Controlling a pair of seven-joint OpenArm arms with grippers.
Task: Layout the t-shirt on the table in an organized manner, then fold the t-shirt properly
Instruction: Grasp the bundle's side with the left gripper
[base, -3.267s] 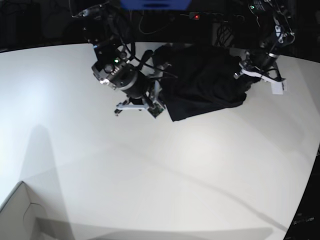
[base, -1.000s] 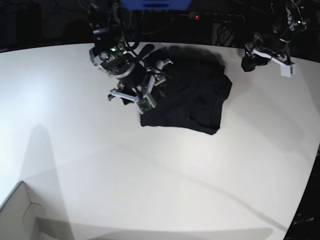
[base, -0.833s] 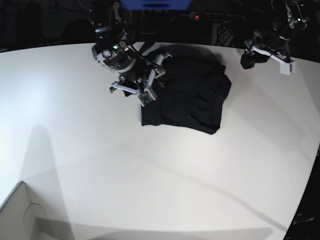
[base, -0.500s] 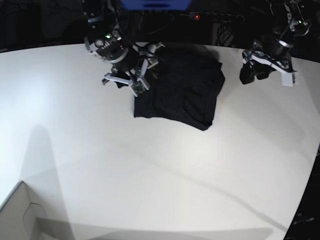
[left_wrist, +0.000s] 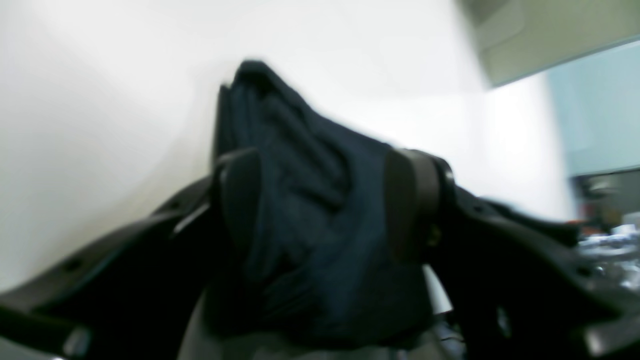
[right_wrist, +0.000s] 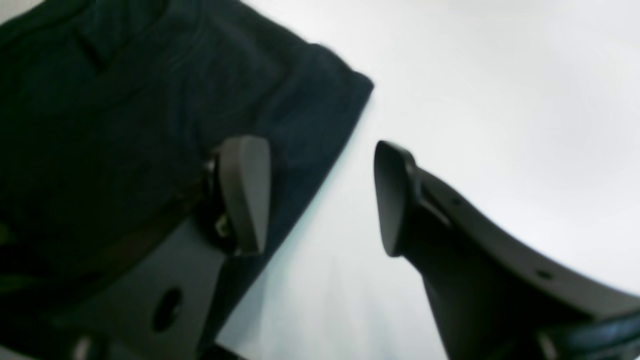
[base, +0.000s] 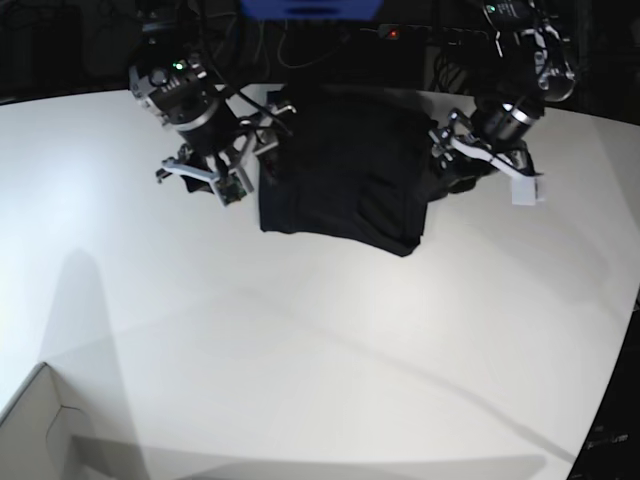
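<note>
Black t-shirt (base: 345, 170) bunched on table (base: 300, 350); left gripper (left_wrist: 325, 210) open above it; right gripper (right_wrist: 320, 195) spread, empty.

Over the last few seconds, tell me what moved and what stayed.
The right gripper backed off the t-shirt toward the base view's left, open. The left gripper came back from the table edge and opened above the shirt's side. The shirt stays bunched, not spread.

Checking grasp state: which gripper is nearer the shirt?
Left. The left gripper is open and empty above the shirt; the right gripper straddles the shirt's edge, open.
</note>
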